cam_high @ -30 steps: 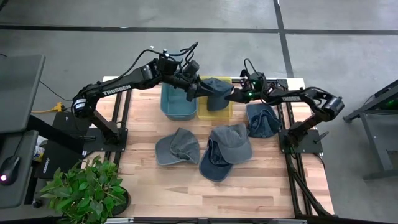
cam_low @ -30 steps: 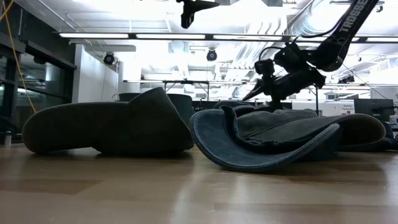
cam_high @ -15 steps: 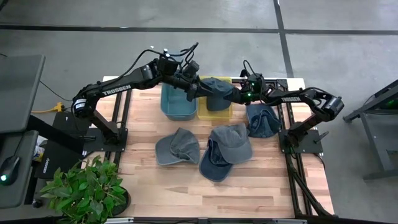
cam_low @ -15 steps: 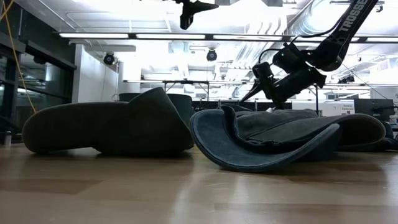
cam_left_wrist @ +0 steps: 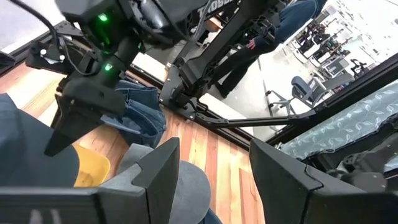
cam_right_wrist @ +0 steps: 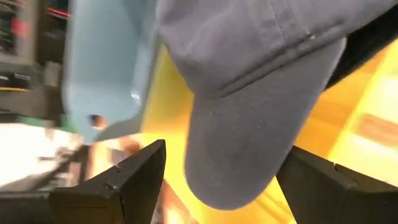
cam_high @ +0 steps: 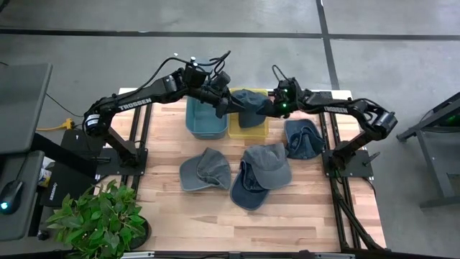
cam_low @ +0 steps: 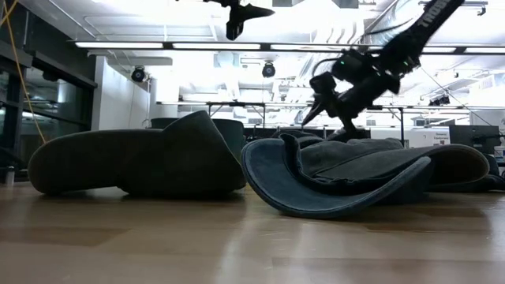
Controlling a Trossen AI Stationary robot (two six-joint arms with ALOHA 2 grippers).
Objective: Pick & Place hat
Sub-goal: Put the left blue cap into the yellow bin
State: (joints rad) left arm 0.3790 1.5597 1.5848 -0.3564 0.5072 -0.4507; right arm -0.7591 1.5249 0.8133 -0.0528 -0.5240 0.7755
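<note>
yellow bin (cam_high: 248,131) | mostly hidden (under cap (cam_high: 248,106)) | left fingers' grip unclear

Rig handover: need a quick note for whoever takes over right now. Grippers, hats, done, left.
Left gripper: over the bins at the back of the table, beside the cap above the yellow bin; fingers look open in its wrist view.
Right gripper: at the yellow bin, fingers open, the grey cap just ahead of them, not gripped.
Blue bin: no hat visible inside.
Done: one cap at the yellow bin.
Left: four hats on the table: two grey hats, blue cap, dark blue hat.
</note>
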